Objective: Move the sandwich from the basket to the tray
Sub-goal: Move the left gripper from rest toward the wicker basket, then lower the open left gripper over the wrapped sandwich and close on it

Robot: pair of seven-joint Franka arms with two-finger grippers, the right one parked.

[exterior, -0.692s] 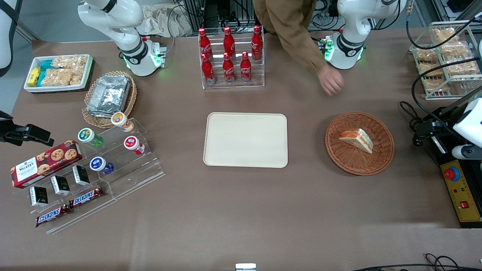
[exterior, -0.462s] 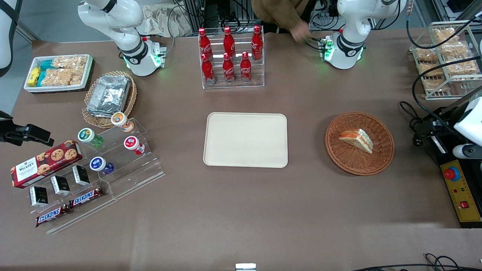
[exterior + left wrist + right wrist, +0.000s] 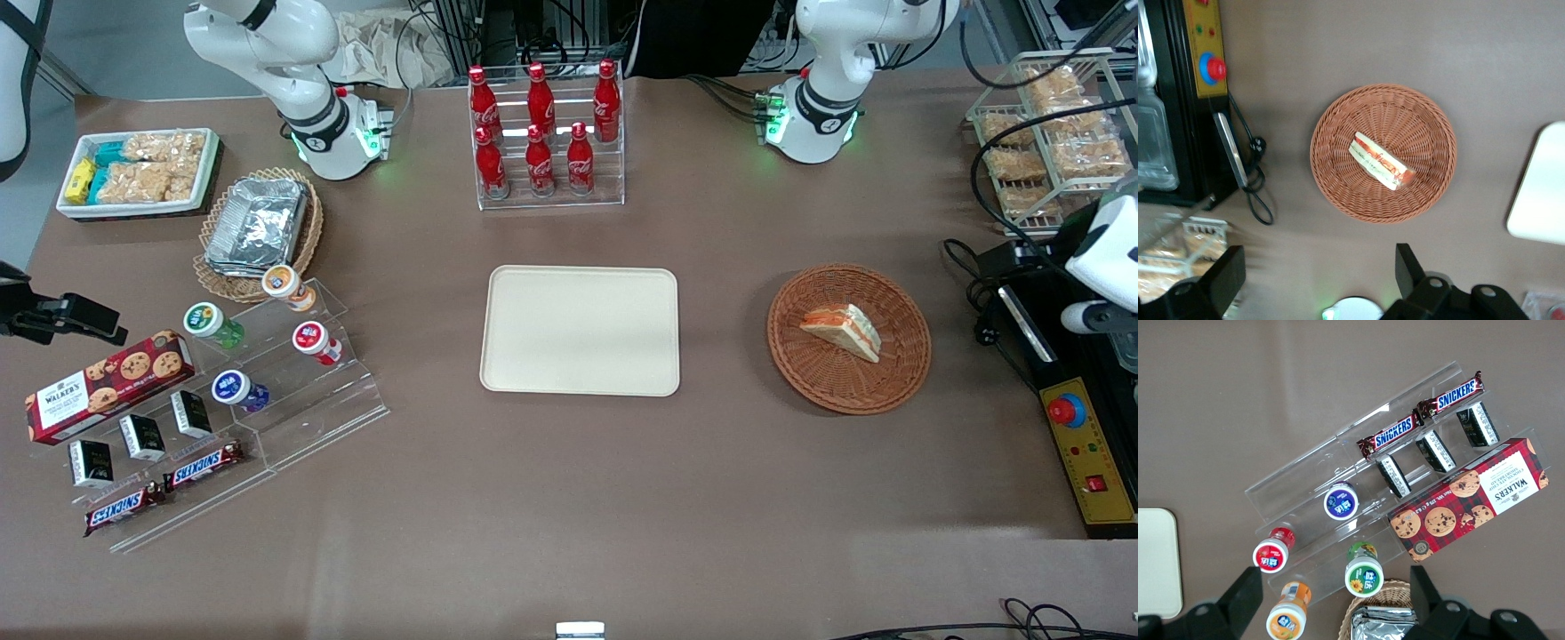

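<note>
The sandwich (image 3: 1381, 161) lay in the middle of the basket (image 3: 1431, 123), and the gripper (image 3: 1318, 280) hung high above the table's working-arm end, well clear of both. In the wrist view the wedge sat straight out ahead of the gap between the fingers, its long axis slanting across that gap rather than square to it — so a turn of the wrist would probably be wanted before closing on the bread faces. The fingers (image 3: 1406, 265) were spread wide, holding and touching nothing.

From the front, the basket (image 3: 907, 373) stood well apart from the tray (image 3: 580, 293), which lay toward the parked arm's end and bore nothing; the sandwich (image 3: 842, 330) had not been lifted — a descent came first.
</note>
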